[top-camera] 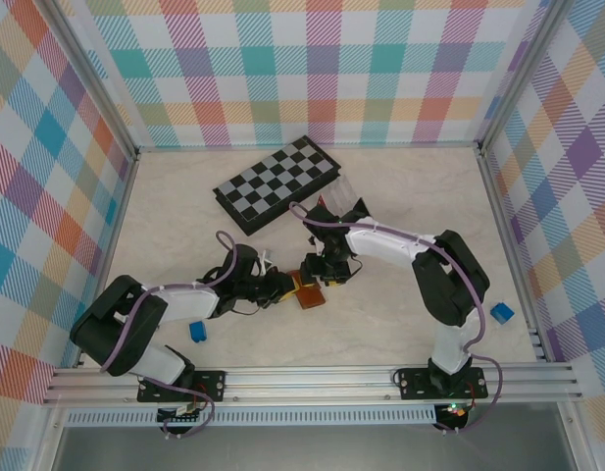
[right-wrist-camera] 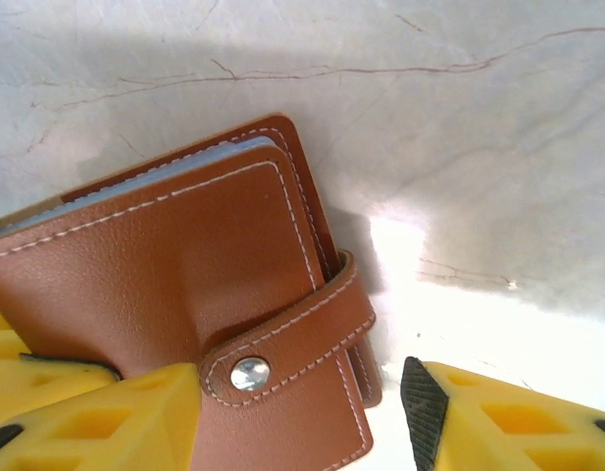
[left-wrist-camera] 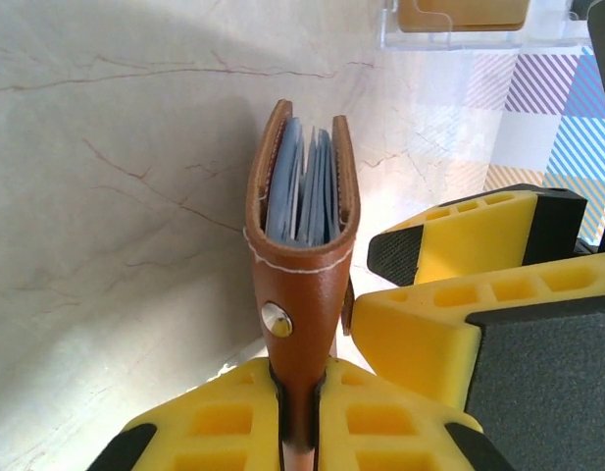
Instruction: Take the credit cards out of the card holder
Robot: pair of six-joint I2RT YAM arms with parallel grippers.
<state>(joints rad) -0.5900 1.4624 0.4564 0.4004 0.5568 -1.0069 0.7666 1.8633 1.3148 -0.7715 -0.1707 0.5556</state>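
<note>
Top external view: the big pale table (top-camera: 184, 216) has a chessboard (top-camera: 276, 183) and a clear box (top-camera: 338, 195) at the back. They are close to the work, but they are not in the way. The two arms meet in the middle, and the card holder (top-camera: 309, 295) sits between them there.

The left gripper (left-wrist-camera: 300, 417) is squeezed tight on the holder's spine end. I think that keeps it from sliding while the other arm works. The right gripper (right-wrist-camera: 300, 385) has its fingers apart, right by the snap tab (right-wrist-camera: 302, 339), most likely to pull it open. The tab is still snapped, so no card is out yet.

Some things are hard to see. The clear box is cut off at the top of the left wrist view. From above, the grippers cover most of the holder. I cannot tell if it rests on the table or is lifted. The pale blue sleeves (left-wrist-camera: 282, 191) hide the cards, so I cannot count them.
</note>
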